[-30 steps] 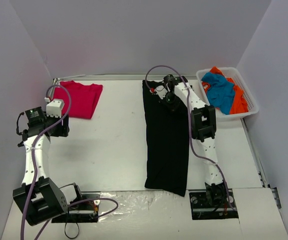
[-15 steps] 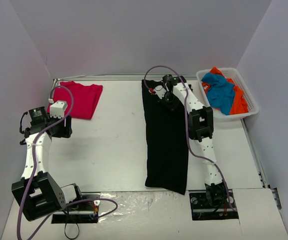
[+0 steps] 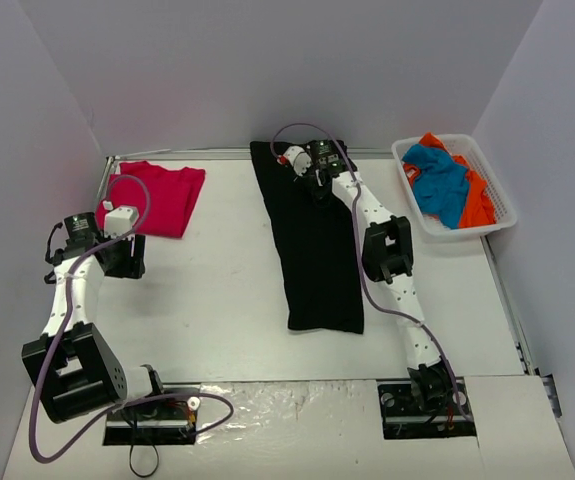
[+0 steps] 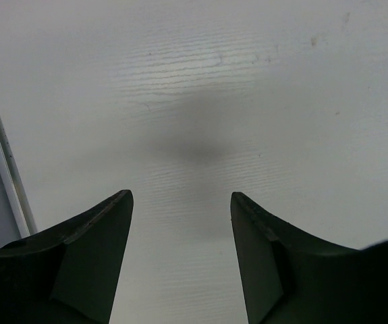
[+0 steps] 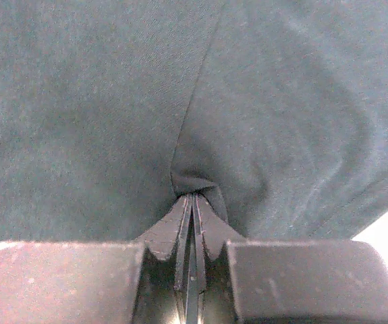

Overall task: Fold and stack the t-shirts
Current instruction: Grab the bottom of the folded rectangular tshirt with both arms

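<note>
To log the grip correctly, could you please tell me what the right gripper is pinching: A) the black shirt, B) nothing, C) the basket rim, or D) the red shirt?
A: the right gripper is shut on a pinched fold of the black shirt.

No readable text or labels appear anywhere.

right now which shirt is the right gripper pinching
The black t-shirt, the long one in the middle: the right gripper is shut on it. The red t-shirt lies far left; the blue t-shirt and orange t-shirt sit in the basket.
</note>
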Controlling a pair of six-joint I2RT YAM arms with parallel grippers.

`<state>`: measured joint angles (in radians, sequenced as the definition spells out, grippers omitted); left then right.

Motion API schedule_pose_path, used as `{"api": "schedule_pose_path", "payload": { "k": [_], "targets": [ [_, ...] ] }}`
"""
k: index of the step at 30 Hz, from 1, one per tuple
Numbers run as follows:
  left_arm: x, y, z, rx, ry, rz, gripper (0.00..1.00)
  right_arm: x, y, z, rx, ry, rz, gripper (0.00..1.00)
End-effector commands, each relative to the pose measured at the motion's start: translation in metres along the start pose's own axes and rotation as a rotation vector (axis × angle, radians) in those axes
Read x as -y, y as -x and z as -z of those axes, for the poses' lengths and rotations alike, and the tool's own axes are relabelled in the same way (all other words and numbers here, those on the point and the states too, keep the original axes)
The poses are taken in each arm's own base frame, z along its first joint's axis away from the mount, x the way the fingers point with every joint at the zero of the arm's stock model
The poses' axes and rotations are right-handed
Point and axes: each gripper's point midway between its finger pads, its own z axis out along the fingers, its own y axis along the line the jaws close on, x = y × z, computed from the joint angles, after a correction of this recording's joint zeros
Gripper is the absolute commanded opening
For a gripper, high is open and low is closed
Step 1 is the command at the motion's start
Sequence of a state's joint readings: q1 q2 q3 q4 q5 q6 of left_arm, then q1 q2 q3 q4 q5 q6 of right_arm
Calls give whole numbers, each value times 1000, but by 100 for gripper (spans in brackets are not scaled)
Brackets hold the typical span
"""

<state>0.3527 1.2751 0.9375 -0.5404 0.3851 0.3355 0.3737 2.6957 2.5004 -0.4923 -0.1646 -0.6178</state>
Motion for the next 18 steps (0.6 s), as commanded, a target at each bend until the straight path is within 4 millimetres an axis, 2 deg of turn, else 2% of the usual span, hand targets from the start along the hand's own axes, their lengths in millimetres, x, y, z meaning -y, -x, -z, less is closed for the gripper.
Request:
{"api": "schedule_pose_path", "payload": {
  "k": [1,3,4,6,9,15,17,18],
  "targets": [
    [-6,8,7,-6,29,-27,59,6,26,-42,132,-82,31,0],
    [-6,6,8,-13,32,-32,59,20,41,-43,164,-169,47,0],
    [-6,5,9,-13,35,-32,58,19,42,-48,165,-184,55,0],
    [-6,7,10,-5,40,-36,59,27,51,-46,190,-245,72,0],
    [-6,7,11,3,44,-43,61,33,59,-34,169,-328,96,0],
    [1,12,16,36,17,-54,62,41,78,23,185,-374,61,0],
    [3,15,21,58,14,-66,63,41,83,51,193,-374,58,0],
    [5,18,24,77,12,-73,63,47,96,78,227,-392,53,0]
  ]
}}
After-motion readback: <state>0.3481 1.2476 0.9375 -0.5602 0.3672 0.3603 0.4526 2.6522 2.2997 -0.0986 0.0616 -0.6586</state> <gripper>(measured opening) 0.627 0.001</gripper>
